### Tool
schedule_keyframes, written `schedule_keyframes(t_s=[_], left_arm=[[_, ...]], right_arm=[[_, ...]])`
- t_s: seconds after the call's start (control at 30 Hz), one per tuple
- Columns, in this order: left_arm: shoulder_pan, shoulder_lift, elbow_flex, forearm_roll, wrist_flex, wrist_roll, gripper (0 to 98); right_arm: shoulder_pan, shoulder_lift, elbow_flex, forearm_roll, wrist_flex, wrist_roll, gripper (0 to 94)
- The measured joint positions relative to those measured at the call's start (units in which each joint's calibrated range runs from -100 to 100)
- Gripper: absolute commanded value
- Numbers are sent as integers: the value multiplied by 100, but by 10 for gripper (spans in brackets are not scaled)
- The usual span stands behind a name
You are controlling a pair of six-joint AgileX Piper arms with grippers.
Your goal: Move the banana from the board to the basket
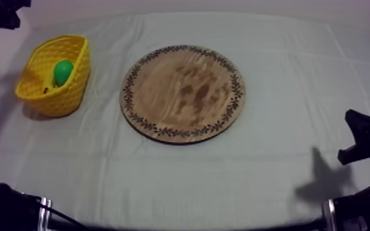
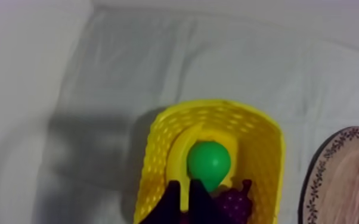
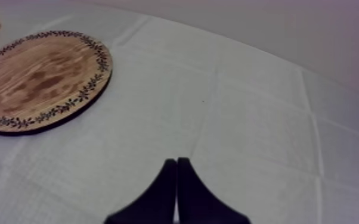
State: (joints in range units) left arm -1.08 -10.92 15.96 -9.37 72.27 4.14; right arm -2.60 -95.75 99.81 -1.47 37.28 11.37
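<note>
Left end effector (image 2: 185,187) above yellow basket (image 2: 155,143), nearly closed; right end effector (image 3: 177,162) closed

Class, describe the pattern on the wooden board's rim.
The rim carries a ring of dark leafy marks; clearest in top view.

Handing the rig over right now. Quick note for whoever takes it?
Left gripper: above the yellow basket, over one end of the banana.
Right gripper: shut, empty, low over the cloth beside the wooden board.
Things: banana lies in the basket, curved round the pear, grapes next to it. Board is bare.
Done: banana is in the basket.
Left: probably just confirm the left gripper is clear of the banana and bring that arm to rest.
</note>
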Motion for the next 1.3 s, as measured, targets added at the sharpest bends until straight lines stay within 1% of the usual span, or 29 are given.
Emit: schedule_keyframes(t_s=[0.1, 0.17, 0.27, 0.37, 0.53, 0.73, 0.83, 0.93, 1.07, 1.3], left_arm=[[45, -728, 492, 36, -441, -77, 3], [86, -1259, 866, 93, -668, -86, 1], [165, -2058, 1395, 182, -819, -73, 0], [237, -2893, 1944, 272, -838, -54, 0], [302, -4376, 2966, 321, -988, -40, 0], [243, -6104, 4301, 362, -1614, -1, 0], [207, -6859, 4958, 457, -1968, -69, 0], [195, -7469, 5517, 503, -2181, -156, 0], [177, -8103, 6186, 485, -2418, -223, 0], [118, -8697, 6926, 485, -2672, -281, 0]], right_arm=[[0, 0, 0, 0, 0, 0, 3], [0, 0, 0, 0, 0, 0, 3], [0, 0, 0, 0, 0, 0, 3], [0, 0, 0, 0, 11, 0, 3], [0, 0, 0, 0, 11, 0, 3], [0, 0, 0, 0, 11, 0, 3], [0, 0, 0, 0, 11, 0, 3], [0, 0, 0, 0, 11, 0, 3], [0, 0, 0, 0, 11, 0, 3], [0, 0, 0, 0, 11, 0, 3]])
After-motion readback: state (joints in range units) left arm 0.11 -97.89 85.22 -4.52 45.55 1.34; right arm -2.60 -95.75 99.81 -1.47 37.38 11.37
